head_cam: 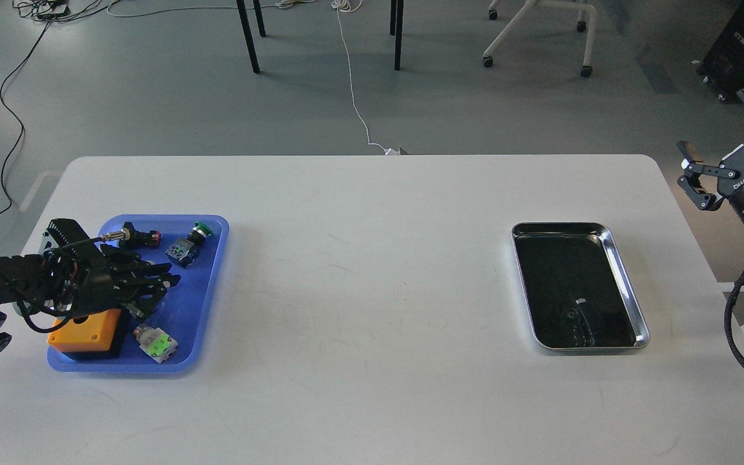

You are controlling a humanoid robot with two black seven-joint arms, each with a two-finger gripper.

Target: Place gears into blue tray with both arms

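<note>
The blue tray (207,290) lies at the table's left end. My left gripper (164,296) hangs low over the tray's middle, and its dark fingers are nearly closed, with a small gap between them. I cannot make out a gear in it or under it. One tiny dark toothed ring, a gear (569,314), shows faintly on the dark bottom of the steel tray (627,284) at the right. My right gripper (721,139) is raised beyond the table's right edge, wide open and empty, far from both trays.
In the blue tray lie a red push-button (141,237), a green push-button (190,244), an orange box (88,330) and a green-labelled switch (155,343). The white table (372,290) spans the view. Chair legs and cables stand on the floor behind.
</note>
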